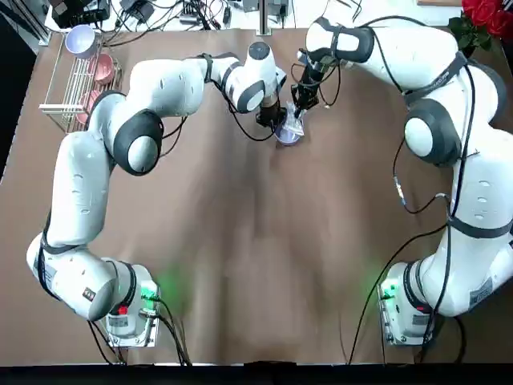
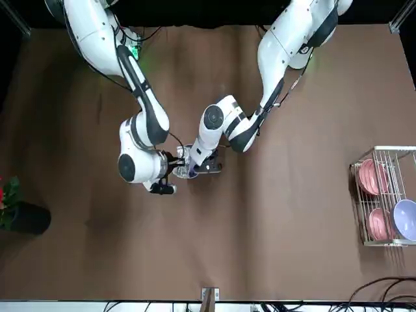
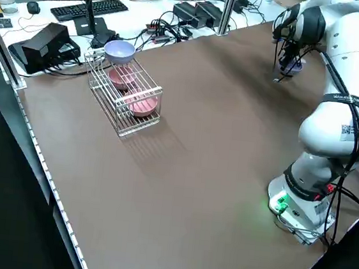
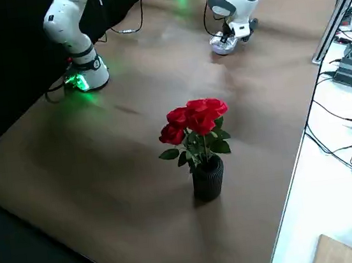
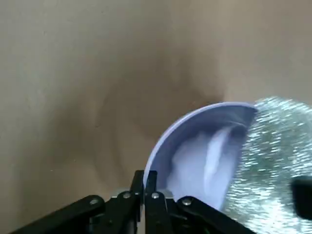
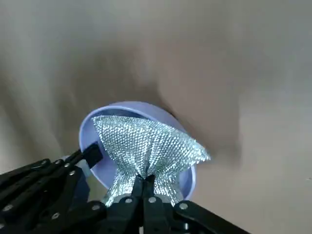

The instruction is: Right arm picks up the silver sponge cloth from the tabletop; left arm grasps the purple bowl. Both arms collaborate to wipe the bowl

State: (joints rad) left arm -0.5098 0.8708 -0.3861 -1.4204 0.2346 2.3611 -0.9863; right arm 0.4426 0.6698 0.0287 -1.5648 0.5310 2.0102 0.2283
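The purple bowl is at the far middle of the tabletop, between both arms' wrists. My left gripper is shut on the bowl's rim, one finger inside and one outside. My right gripper is shut on the silver sponge cloth, which spreads over the bowl's pale inside. The left wrist view shows the cloth held over the bowl's right side. I cannot tell whether the bowl rests on the table or hangs just above it.
A wire rack at the far left corner holds pink bowls and another lavender bowl. A black vase of red roses stands at the far right corner. Cables lie beyond the table's far edge.
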